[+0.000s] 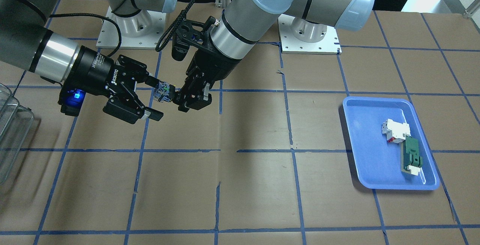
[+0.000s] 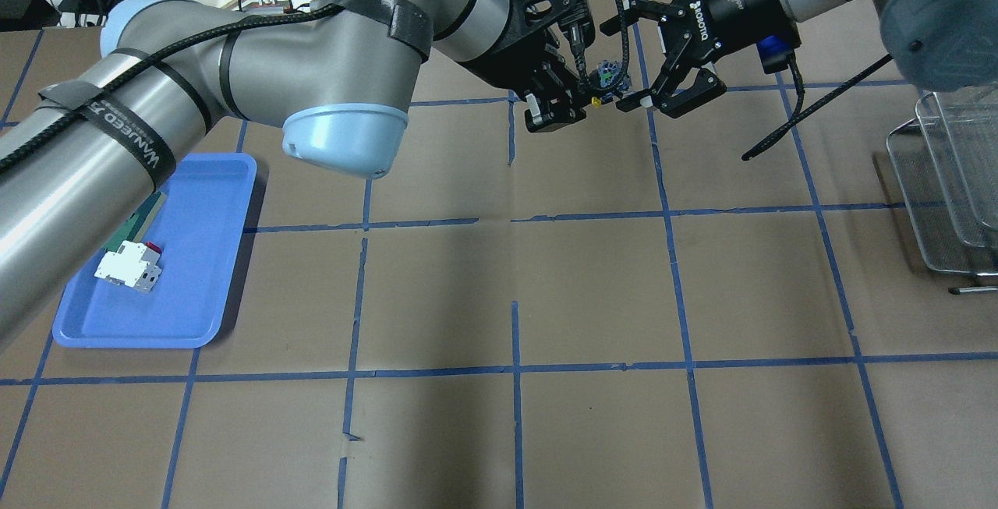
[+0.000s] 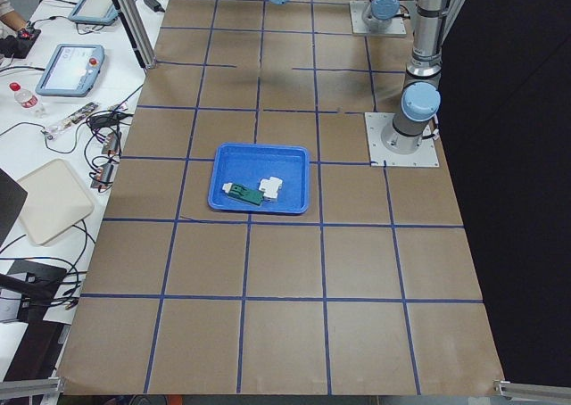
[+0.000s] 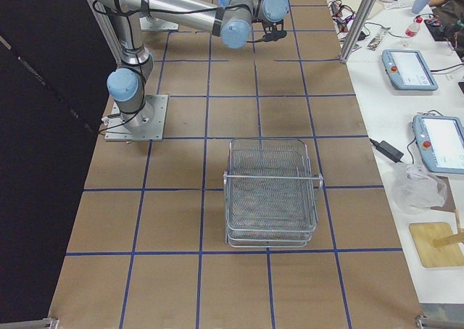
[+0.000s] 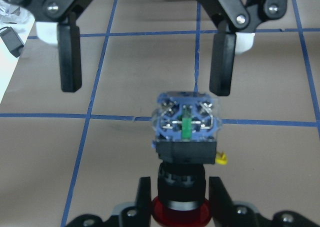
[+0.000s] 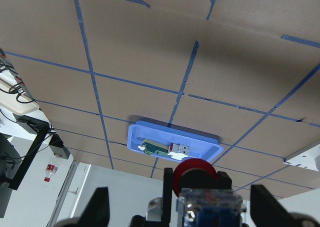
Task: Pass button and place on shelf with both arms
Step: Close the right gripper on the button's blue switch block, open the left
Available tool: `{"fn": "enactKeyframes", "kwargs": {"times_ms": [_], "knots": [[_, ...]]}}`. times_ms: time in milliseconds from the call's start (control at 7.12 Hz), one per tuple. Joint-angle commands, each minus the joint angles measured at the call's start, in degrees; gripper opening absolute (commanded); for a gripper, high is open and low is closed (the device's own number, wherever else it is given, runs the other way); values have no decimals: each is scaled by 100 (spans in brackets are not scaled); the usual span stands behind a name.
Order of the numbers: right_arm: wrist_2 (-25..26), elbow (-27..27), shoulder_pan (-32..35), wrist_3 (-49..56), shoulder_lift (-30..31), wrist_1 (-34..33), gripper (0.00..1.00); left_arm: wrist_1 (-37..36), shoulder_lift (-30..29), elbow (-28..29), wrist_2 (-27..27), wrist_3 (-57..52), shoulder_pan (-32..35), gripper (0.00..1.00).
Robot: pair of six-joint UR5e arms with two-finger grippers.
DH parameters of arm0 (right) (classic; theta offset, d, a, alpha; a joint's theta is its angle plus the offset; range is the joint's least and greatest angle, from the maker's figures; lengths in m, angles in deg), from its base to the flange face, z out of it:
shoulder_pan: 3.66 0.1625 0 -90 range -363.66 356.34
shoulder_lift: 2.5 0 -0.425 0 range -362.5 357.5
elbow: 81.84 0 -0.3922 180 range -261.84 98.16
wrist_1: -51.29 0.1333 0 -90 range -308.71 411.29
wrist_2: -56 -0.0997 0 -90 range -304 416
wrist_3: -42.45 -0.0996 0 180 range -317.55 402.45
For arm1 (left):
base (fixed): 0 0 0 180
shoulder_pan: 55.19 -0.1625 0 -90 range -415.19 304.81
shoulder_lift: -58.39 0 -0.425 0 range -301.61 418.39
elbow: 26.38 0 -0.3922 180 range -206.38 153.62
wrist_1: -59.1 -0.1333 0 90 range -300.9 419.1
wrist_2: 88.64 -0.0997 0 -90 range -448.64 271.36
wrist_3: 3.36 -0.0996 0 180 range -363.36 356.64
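My left gripper (image 2: 578,97) is shut on the button (image 2: 606,74) and holds it in the air over the far middle of the table. In the left wrist view its red cap (image 5: 181,213) sits between my fingers (image 5: 143,194), with the multicoloured terminal end (image 5: 185,122) pointing away. My right gripper (image 2: 621,65) is open, with its fingers (image 5: 70,57) on either side of the terminal end and apart from it. The front view shows the button (image 1: 164,92) between the left gripper (image 1: 184,100) and the right gripper (image 1: 159,99). The wire shelf (image 4: 272,191) stands on the table's right side.
A blue tray (image 2: 195,259) on the table's left side holds a white block (image 1: 395,129) and a green flat part (image 1: 411,157). The shelf also shows at the overhead view's right edge (image 2: 943,182). The table is brown with a blue tape grid.
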Motion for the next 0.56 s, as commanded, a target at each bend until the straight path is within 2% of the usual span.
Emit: {"fn": "enactKeyframes", "kwargs": {"times_ms": [0, 140, 281, 421], "knots": [[42, 0, 31, -25, 10, 5, 100, 2, 13, -7, 3, 3, 0, 0], [51, 0, 31, -25, 10, 31, 100, 2, 4, -7, 3, 3, 0, 0], [51, 0, 31, -25, 19, 40, 93, 2, 4, -7, 3, 3, 0, 0], [42, -9, 31, -16, 19, 66, 76, 2, -5, -7, 3, 3, 0, 0]]}}
